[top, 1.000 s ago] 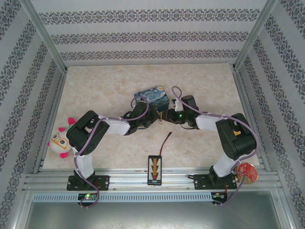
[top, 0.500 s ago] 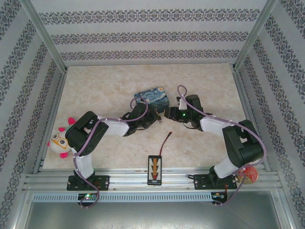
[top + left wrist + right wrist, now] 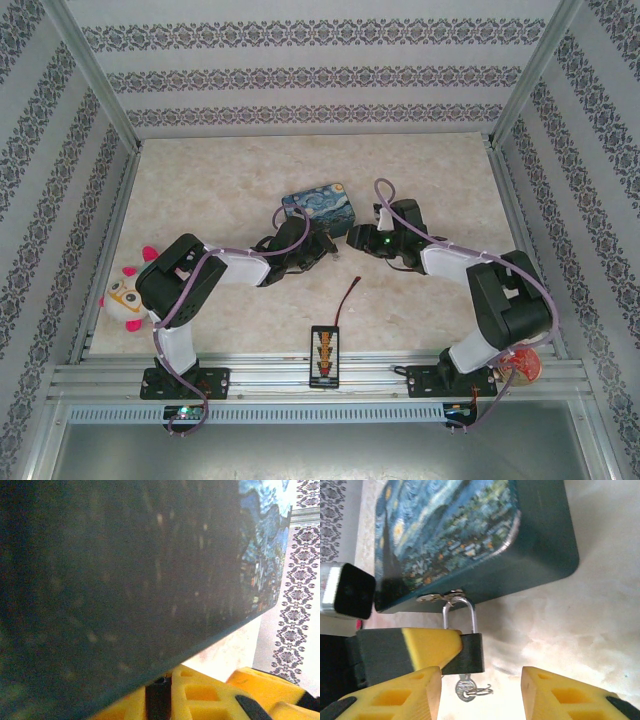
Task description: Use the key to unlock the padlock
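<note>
The padlock [image 3: 470, 652], small and black, hangs by its silver shackle from the hasp of the blue painted tin [image 3: 470, 535]. The key [image 3: 466, 687] sticks out of the padlock's underside, a thin wire ring through its head. My left gripper [image 3: 160, 686] is shut on the padlock's body [image 3: 159, 700], and one of its yellow fingers [image 3: 420, 647] presses on the padlock from the left. My right gripper [image 3: 480, 695] stands open just below, its fingers either side of the key without touching it. In the top view both grippers [image 3: 325, 245] [image 3: 352, 238] meet in front of the tin [image 3: 320, 205].
A pink and white plush toy [image 3: 125, 298] lies at the left edge. A small black board [image 3: 325, 355] with a red-and-black wire [image 3: 347, 297] sits near the front rail. A red and gold disc [image 3: 520, 362] lies by the right arm's base.
The right arm's elbow has swung outward to the right and its gripper has drawn back a little from the padlock. The left arm has hardly moved.
</note>
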